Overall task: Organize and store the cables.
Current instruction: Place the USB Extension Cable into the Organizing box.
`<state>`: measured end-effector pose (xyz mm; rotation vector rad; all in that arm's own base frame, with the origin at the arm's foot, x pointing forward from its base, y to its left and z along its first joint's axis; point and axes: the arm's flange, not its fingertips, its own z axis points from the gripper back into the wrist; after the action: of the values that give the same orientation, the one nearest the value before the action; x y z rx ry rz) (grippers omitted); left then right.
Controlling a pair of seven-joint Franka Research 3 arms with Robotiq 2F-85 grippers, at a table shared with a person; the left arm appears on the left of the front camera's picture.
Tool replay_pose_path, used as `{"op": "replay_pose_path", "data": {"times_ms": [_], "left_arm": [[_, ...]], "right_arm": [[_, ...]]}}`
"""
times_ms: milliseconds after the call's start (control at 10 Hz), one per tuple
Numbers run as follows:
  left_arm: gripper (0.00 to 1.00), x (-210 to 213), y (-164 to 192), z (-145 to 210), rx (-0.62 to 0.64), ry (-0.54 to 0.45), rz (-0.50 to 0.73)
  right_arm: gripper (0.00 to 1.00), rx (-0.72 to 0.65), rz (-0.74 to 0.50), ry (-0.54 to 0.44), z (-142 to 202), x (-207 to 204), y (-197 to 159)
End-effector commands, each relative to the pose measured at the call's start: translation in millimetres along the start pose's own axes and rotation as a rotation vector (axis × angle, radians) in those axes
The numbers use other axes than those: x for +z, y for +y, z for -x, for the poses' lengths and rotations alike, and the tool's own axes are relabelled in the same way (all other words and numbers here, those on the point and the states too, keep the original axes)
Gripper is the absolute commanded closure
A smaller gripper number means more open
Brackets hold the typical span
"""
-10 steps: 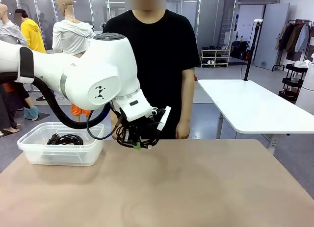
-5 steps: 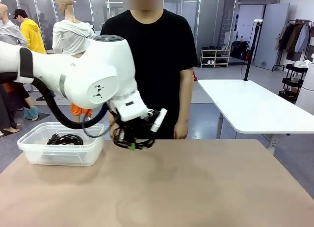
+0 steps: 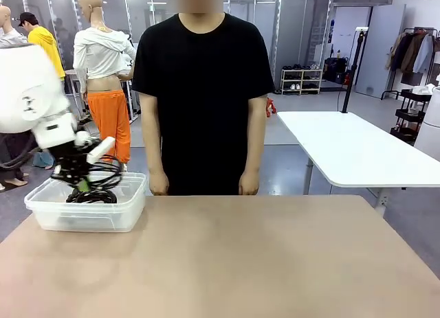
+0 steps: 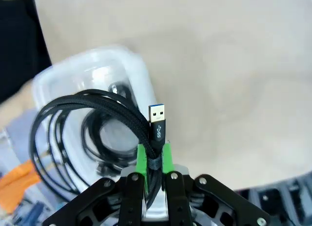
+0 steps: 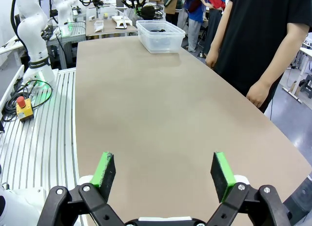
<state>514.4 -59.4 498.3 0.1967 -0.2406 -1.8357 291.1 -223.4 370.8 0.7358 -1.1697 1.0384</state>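
Over the clear bin (image 3: 41, 209), left jaws pinch a coiled cable (image 4: 92, 123).

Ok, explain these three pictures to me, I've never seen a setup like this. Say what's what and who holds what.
Two white robot arms share a tan table with a person standing at the far side. The front picture looks across the table at that person. The other two come from cameras on the arms' wrists. The left tool is shut on a coiled black cable with a USB plug, carried above a clear plastic bin that already holds another cable. The right tool is open, holding nothing, above the table.
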Motion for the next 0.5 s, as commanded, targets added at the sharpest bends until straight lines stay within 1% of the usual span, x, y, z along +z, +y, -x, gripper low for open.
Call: {"op": "replay_pose_path", "data": {"times_ms": [0, 100, 200, 400], "left_arm": [[0.86, -10.1, 11.9, 22.9, 0.125, -0.017, -0.055], [0.86, -19.2, 21.9, 42.0, 0.184, -0.083, -0.036], [0.86, -34.9, 31.3, 52.7, 0.232, -0.081, -0.004], [0.86, -51.7, 36.9, 66.4, 0.316, -0.098, 0.014]], "right_arm": [[0.0, -0.009, 0.009, 0.012, -2.5, -0.1, 1.3], [0.0, -0.009, 0.009, 0.012, -2.5, -0.1, 1.3], [0.0, -0.009, 0.009, 0.012, -2.5, -0.1, 1.3], [0.0, -0.009, 0.009, 0.012, -2.5, -0.1, 1.3]]}}
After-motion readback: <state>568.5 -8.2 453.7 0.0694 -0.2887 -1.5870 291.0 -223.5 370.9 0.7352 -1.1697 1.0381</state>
